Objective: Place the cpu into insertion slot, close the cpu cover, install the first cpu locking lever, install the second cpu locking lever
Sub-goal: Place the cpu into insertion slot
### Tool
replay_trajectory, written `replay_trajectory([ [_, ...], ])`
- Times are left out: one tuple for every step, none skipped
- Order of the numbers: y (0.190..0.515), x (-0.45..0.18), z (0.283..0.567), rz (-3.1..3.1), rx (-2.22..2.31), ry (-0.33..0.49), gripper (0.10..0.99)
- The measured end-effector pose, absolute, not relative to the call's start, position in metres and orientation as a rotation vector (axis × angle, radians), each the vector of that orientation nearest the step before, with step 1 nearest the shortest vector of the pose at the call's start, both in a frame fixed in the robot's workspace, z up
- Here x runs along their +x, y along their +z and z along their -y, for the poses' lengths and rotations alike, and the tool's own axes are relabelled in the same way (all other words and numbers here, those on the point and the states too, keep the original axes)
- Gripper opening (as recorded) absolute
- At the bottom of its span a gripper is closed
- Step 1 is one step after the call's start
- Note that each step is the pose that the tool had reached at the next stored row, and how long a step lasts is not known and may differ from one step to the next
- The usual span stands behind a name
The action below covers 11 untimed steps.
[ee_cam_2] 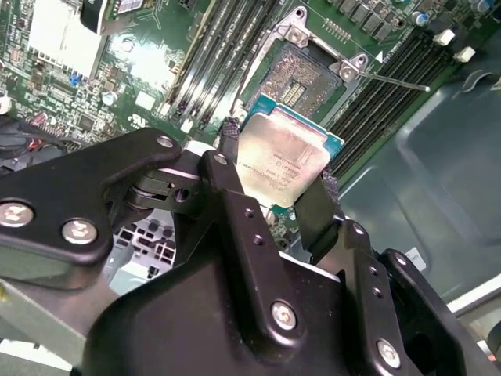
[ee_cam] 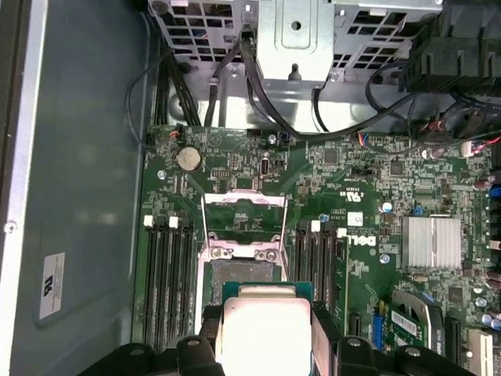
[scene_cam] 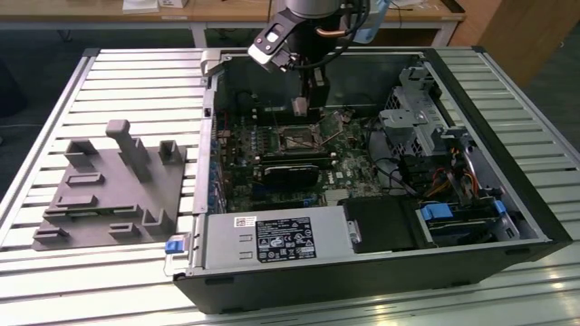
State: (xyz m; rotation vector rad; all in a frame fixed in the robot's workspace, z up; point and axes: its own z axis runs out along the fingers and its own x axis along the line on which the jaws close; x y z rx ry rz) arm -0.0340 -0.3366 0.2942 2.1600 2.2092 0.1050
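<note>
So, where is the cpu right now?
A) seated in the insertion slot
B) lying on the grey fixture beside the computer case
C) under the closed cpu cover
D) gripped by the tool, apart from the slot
D: in the second wrist view the cpu is clamped between the fingers of the tool, while the insertion slot beyond it lies bare.
</note>
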Motion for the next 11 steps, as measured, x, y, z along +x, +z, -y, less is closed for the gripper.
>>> replay_trajectory([
  [0.292,-0.034,0.336,-2.211,2.158,0.105,0.537],
  [0.291,-0.034,0.336,-2.213,2.156,0.105,0.537],
  [0.290,-0.034,0.336,-2.213,2.156,0.105,0.537],
  [0.289,-0.034,0.336,-2.213,2.156,0.105,0.537],
  [0.288,-0.034,0.336,-2.213,2.156,0.105,0.537],
  [0.287,-0.034,0.336,-2.213,2.156,0.105,0.537],
  [0.286,-0.034,0.336,-2.213,2.156,0.105,0.537],
  [0.285,-0.034,0.335,-2.213,2.156,0.105,0.537],
  [0.284,-0.034,0.335,-2.213,2.156,0.105,0.537],
  [0.283,-0.034,0.335,-2.213,2.156,0.105,0.537],
  [0.282,-0.034,0.335,-2.213,2.156,0.105,0.537],
])
